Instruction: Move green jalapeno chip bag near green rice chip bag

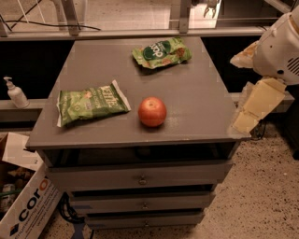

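Jalapeno bag front-left, rice bag behind apple, gripper beyond table.

A robot arm just beside the right edge of the desk: a rounded white shell with a patch of dark vent slits, and below it flat, angular, pale cream-yellow panels. The pincer, small and pale, shows beyond the desk's right edge.
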You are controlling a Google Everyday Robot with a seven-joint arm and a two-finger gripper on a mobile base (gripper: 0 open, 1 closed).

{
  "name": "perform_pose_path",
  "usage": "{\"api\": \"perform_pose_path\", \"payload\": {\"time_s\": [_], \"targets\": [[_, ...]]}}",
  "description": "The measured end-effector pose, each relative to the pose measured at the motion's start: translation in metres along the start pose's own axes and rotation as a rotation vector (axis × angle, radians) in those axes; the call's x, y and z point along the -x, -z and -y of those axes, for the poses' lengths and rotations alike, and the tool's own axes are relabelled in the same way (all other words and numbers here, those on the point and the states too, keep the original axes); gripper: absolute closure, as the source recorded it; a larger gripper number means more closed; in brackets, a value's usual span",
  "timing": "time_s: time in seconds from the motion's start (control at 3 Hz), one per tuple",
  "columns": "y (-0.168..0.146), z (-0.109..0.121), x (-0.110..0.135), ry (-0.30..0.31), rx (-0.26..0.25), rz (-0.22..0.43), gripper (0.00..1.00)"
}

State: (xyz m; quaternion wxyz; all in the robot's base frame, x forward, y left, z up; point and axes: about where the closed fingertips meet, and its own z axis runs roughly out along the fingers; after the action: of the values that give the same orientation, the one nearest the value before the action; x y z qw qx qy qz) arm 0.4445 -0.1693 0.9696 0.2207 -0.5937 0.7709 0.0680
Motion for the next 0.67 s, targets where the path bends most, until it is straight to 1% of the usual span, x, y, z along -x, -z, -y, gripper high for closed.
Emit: {"api": "perform_pose_path", "payload": {"time_s": [0.33, 0.67], "targets": [[-0.015, -0.002, 0.041, -0.001, 0.033, 0.148, 0.0], [-0.026, -0.005, 0.09, 0.032, 0.014, 0.27, 0.0]]}}
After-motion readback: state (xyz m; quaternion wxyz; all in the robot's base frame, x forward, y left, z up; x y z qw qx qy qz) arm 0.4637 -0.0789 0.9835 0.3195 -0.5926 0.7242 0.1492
